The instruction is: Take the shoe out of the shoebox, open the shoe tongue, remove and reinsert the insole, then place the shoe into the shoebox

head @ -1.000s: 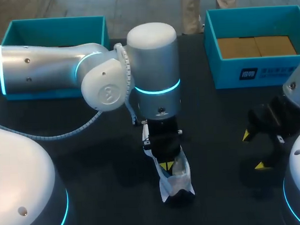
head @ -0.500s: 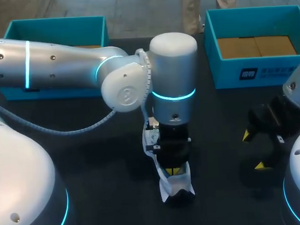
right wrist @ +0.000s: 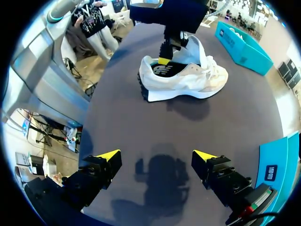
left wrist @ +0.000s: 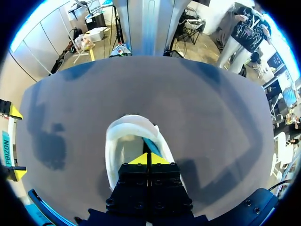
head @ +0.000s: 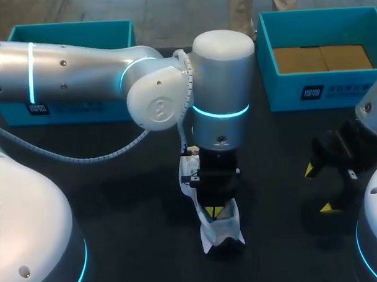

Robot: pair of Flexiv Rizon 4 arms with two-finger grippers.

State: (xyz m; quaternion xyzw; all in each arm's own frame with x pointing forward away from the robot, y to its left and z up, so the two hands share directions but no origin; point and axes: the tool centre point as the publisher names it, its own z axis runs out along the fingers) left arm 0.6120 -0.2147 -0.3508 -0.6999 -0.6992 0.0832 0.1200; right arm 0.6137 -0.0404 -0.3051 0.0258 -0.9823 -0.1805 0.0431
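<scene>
A white shoe stands on its sole on the dark table, near the front middle. My left gripper hangs straight above it, shut, with its yellow tips pressed together at the shoe's opening; nothing shows between them. From the right wrist view the shoe shows its dark insole, and the left gripper touches down at the collar. My right gripper stands open well to the right of the shoe, low over the table, its tips spread wide with only bare table between them.
A teal shoebox stands at the back left, partly behind my left arm. A second teal box with brown cardboard inside stands at the back right. Dark tabletop lies between the shoe and my right gripper.
My left arm has swung to the right and its shut gripper now sits more squarely over the shoe's opening. The shoe and the right arm have stayed put.
</scene>
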